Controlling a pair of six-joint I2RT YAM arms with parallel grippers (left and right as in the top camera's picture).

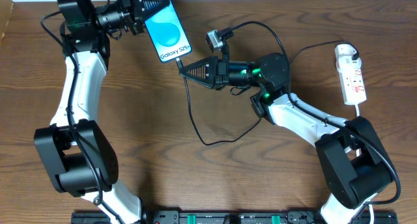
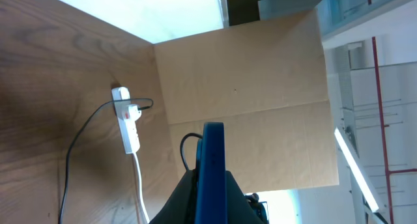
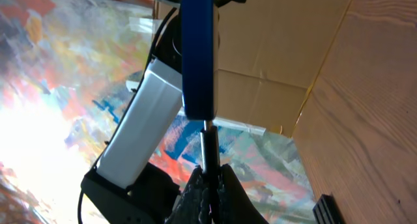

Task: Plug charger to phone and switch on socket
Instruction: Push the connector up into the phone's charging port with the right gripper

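The phone [image 1: 166,30], its blue-teal screen reading "Galaxy S25+", is held up at the top of the overhead view with my left gripper [image 1: 138,11] shut on its upper end. Edge-on, the phone [image 2: 212,175] rises between the left fingers [image 2: 238,198]. My right gripper [image 1: 184,70] is shut on the charger's plug tip [image 3: 208,149], which sits in the bottom edge of the phone [image 3: 197,51]. The charger's black cable [image 1: 195,123] loops across the table to the white adapter [image 1: 347,53] plugged into the socket [image 1: 352,77] at the right.
A white wall [image 2: 247,100] stands behind the table's far edge. The socket's white cord [image 1: 359,110] runs down behind my right arm [image 1: 306,120]. In the left wrist view the socket [image 2: 127,123] lies far off on the wooden table [image 1: 215,178].
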